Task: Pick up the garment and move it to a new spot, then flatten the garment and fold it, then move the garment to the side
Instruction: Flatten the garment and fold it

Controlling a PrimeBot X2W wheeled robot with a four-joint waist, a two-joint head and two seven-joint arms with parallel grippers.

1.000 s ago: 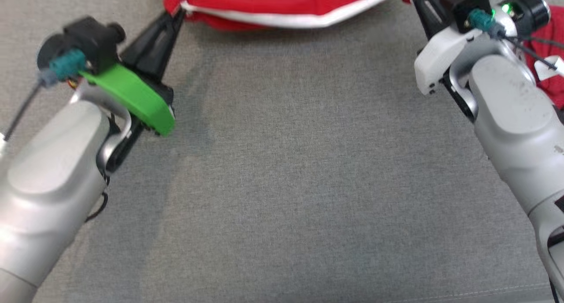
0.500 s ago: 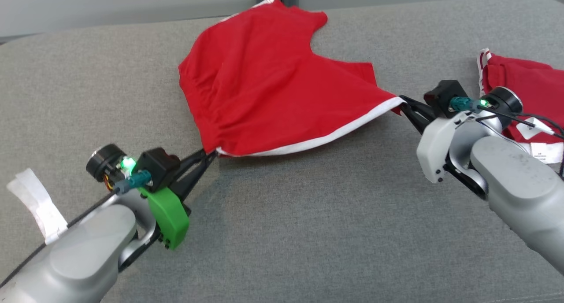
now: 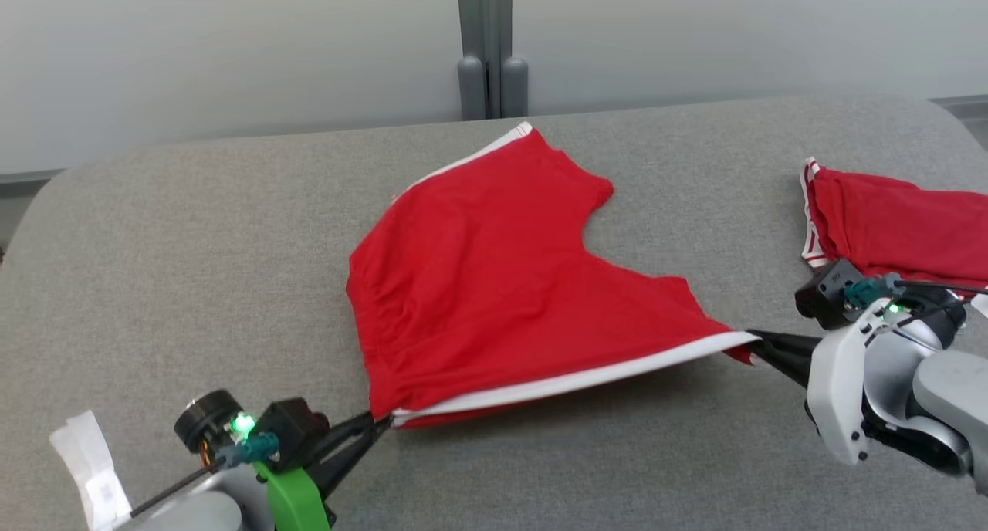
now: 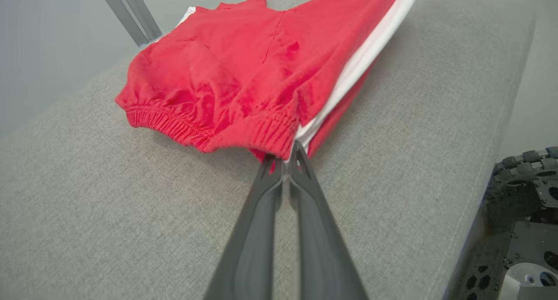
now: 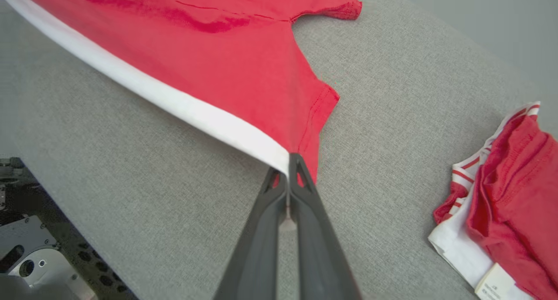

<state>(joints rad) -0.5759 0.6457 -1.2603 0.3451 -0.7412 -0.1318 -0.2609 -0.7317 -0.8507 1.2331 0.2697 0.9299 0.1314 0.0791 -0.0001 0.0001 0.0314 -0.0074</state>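
Note:
The garment [image 3: 494, 284] is a pair of red shorts with a white side stripe, spread on the grey cushion. Its near edge is stretched taut between my two grippers. My left gripper [image 3: 380, 423] is shut on the waistband corner at the lower left, seen close in the left wrist view [image 4: 285, 154] with the elastic band bunched at the tips. At the right, my right gripper [image 3: 752, 346] is shut on the leg-hem corner, where the white stripe ends [image 5: 290, 160]. The far leg lies flat toward the back of the cushion.
A second red garment [image 3: 895, 226] with white trim and a label lies folded at the right [image 5: 501, 217]. A white tag [image 3: 93, 469] hangs by my left arm. The cushion's front edge [image 4: 492, 169] drops to the robot base. A grey wall with a post [image 3: 486, 52] stands behind.
The head camera has tilted up, bringing the whole garment and the wall into view. Both grippers have drawn back toward me with the garment's near edge still stretched between them.

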